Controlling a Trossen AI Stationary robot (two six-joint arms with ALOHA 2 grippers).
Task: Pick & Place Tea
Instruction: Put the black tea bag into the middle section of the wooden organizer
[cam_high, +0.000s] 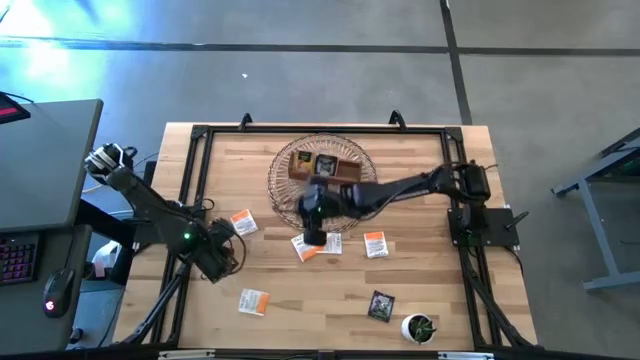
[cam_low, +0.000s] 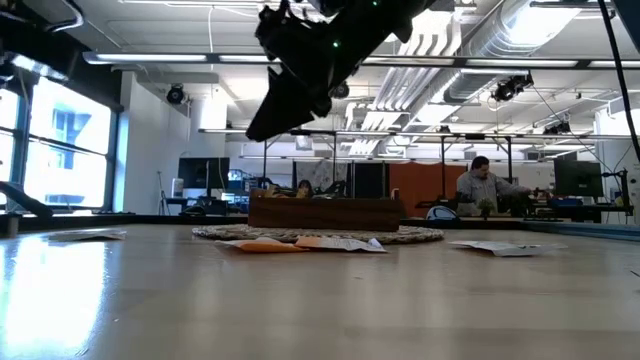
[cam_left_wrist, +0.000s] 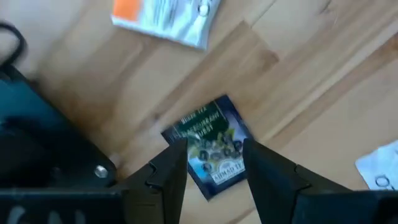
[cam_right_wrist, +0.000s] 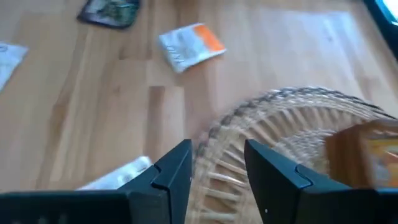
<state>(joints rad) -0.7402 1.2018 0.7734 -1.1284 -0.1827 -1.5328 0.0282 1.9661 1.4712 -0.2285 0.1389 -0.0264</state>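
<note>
Right gripper (cam_high: 314, 237) open, empty, nearest the centre sachets (cam_high: 318, 246) — directly below; left gripper (cam_left_wrist: 213, 163) open too.

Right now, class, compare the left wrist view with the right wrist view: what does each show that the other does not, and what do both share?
Only the left wrist view shows the whole dark blue tea packet lying just beyond the open left hand. Only the right wrist view shows the woven round mat and the corner of the brown wooden box on it, ahead of the open right hand. Both show the pale wooden table with white-and-orange packets lying flat on it.
</note>
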